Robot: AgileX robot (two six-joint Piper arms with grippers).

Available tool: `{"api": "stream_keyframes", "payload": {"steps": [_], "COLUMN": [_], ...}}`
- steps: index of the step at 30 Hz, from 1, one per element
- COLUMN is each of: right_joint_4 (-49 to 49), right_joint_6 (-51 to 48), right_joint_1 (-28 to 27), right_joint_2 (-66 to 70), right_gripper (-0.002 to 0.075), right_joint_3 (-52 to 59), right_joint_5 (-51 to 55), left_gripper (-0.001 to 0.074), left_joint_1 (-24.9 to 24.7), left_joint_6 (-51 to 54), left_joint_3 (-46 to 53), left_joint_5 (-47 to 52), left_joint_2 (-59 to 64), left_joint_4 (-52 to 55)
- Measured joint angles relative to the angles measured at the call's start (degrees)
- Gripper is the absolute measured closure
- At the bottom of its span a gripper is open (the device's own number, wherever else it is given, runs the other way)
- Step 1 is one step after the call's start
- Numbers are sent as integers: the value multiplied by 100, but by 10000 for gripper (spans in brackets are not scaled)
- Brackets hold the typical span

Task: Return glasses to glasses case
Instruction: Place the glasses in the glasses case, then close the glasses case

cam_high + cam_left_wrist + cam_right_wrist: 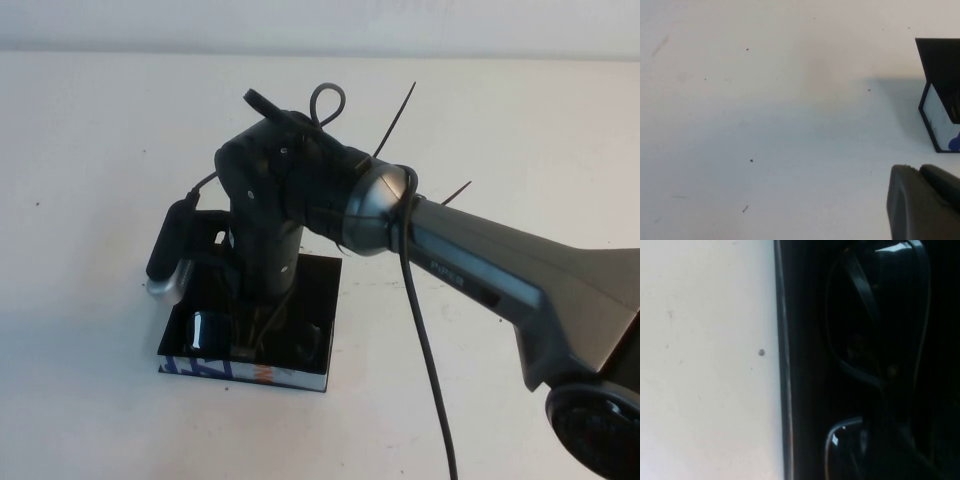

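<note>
Black glasses [856,290] in glasses case [322,300] under half-hidden right hand [262,322]; left hand [922,205] beside case; grips untellable.

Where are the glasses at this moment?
In the right wrist view, the glasses lie inside the black glasses case. In the high view, the case sits left of centre on the white table, directly under the right pincer.

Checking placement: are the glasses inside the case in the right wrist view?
Yes, the glasses lie within the glasses case, past its edge.
</note>
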Motion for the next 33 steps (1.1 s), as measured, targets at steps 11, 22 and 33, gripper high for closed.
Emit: {"api": "stream_keyframes", "payload": {"steps": [11,22,33], "right_joint_4": [-495,-251,1235], "right_joint_6": [558,1789,1544], "right_joint_1": [0,-699,-1538], "right_joint_2": [-484,-1634,-1668], "right_gripper": [518,730,737], "right_joint_3": [56,695,717], "right_joint_5": [0,63,63], "left_gripper": [739,739,739], "left_joint_1": [0,0,0], "left_joint_6": [0,0,0], "left_joint_3": [0,0,0], "left_joint_5": [0,0,0], "left_joint_2": [0,0,0], "left_joint_4": [0,0,0]}}
